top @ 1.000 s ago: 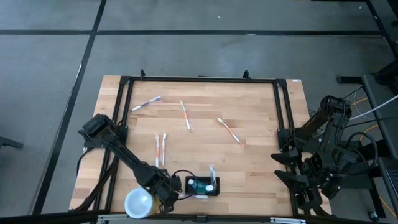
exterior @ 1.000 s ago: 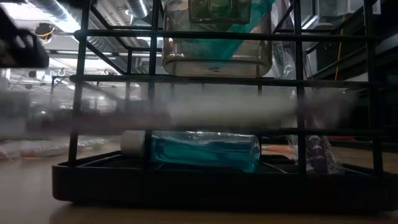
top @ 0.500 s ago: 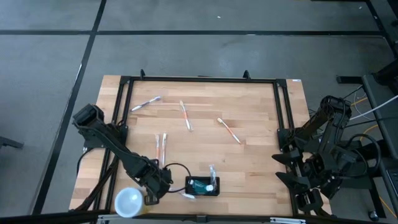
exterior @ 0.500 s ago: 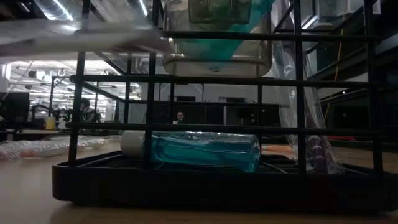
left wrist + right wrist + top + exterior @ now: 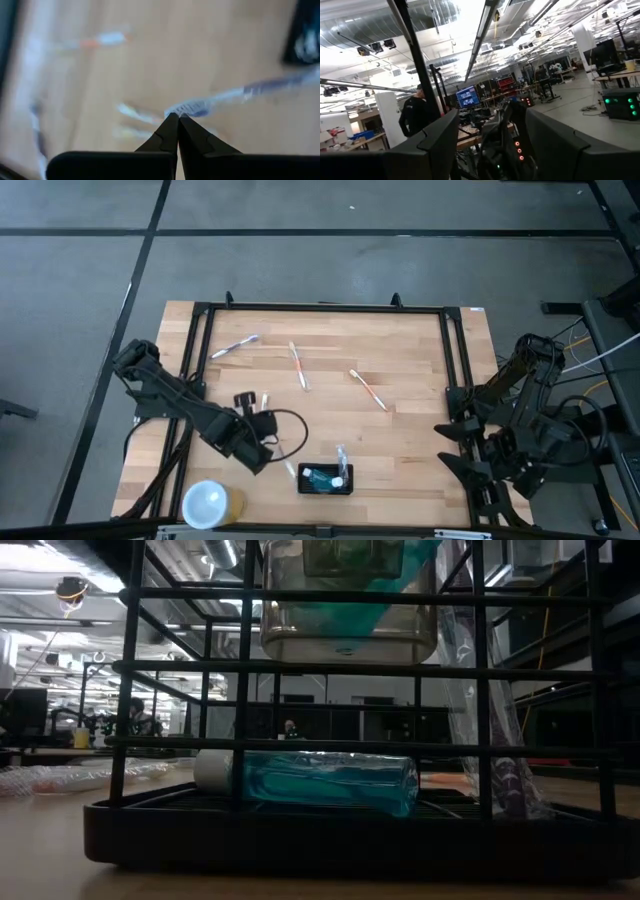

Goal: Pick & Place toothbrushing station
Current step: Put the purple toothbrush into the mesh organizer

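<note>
The small black slotted toothbrush holder box (image 5: 326, 479) sits at the wooden desk's (image 5: 400, 440) near edge. The left hand (image 5: 252, 426), pinched shut on a toothbrush, hovers just beside it; the right hand (image 5: 492, 145) waits open off-desk.

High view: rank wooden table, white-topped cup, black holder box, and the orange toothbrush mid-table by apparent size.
1. wooden table
2. white-topped cup
3. black holder box
4. orange toothbrush: long but very thin, least area
</note>
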